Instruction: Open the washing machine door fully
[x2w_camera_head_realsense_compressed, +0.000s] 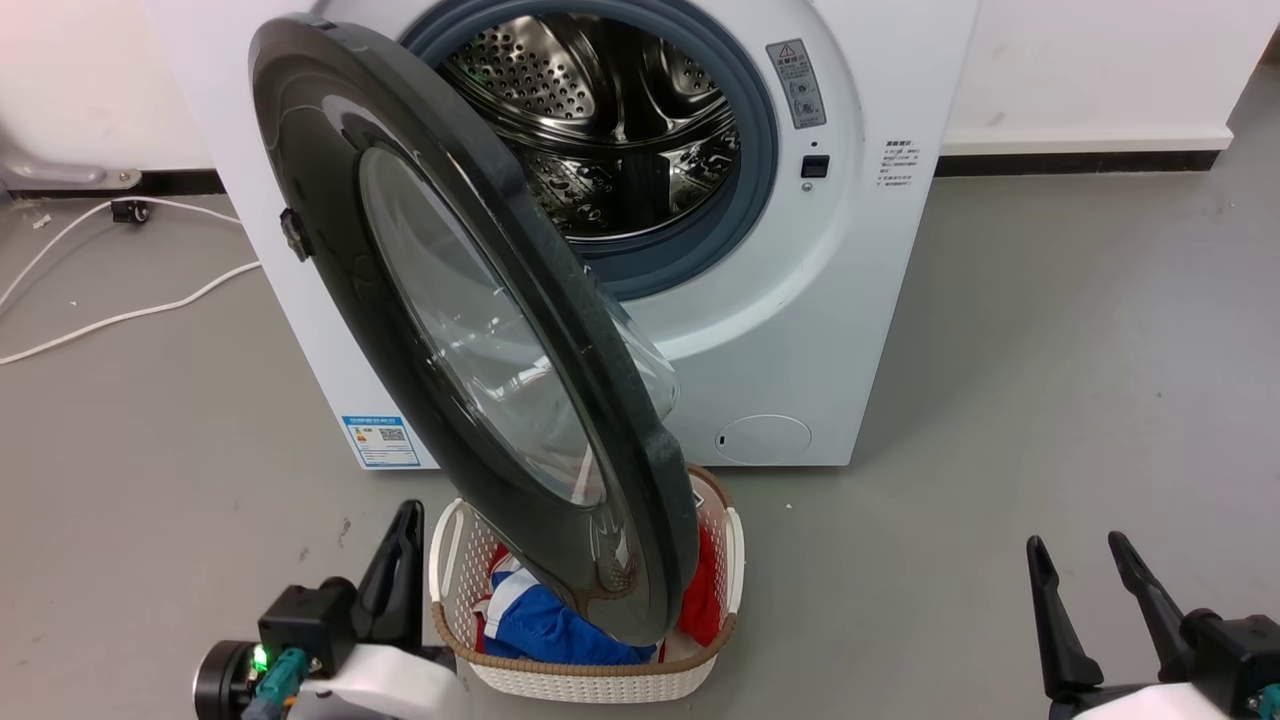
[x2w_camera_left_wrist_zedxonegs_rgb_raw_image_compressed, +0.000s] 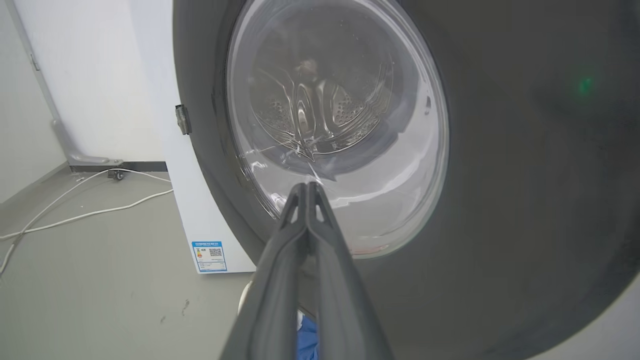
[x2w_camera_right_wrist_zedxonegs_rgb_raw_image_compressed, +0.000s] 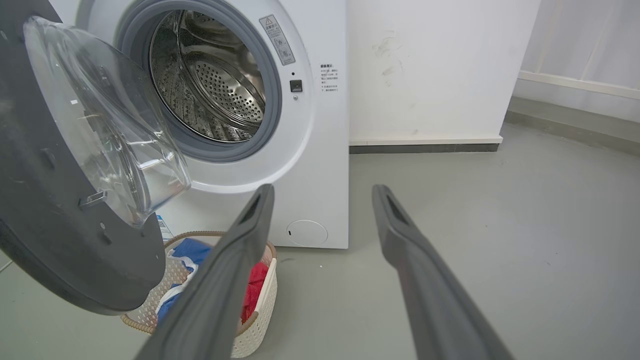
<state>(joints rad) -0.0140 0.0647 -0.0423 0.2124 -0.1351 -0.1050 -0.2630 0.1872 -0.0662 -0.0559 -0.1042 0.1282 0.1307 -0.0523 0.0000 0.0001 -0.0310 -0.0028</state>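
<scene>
The washing machine door (x2w_camera_head_realsense_compressed: 460, 330), round and glossy black with a clear glass bowl, stands swung out from the white machine (x2w_camera_head_realsense_compressed: 800, 330) on its left-side hinge, roughly edge-on to me. The steel drum (x2w_camera_head_realsense_compressed: 600, 110) is exposed behind it. My left gripper (x2w_camera_head_realsense_compressed: 405, 515) is shut and empty, low at the left, just outside the door's outer face. In the left wrist view the closed fingertips (x2w_camera_left_wrist_zedxonegs_rgb_raw_image_compressed: 306, 186) point at the door (x2w_camera_left_wrist_zedxonegs_rgb_raw_image_compressed: 500, 200) glass. My right gripper (x2w_camera_head_realsense_compressed: 1080, 545) is open and empty at the lower right, well clear of the door (x2w_camera_right_wrist_zedxonegs_rgb_raw_image_compressed: 55, 235).
A white laundry basket (x2w_camera_head_realsense_compressed: 590, 680) with blue and red clothes sits on the floor under the door's free edge. White cables (x2w_camera_head_realsense_compressed: 110, 320) trail over the grey floor at the left. Open floor lies to the machine's right, bounded by a white wall (x2w_camera_head_realsense_compressed: 1090, 70).
</scene>
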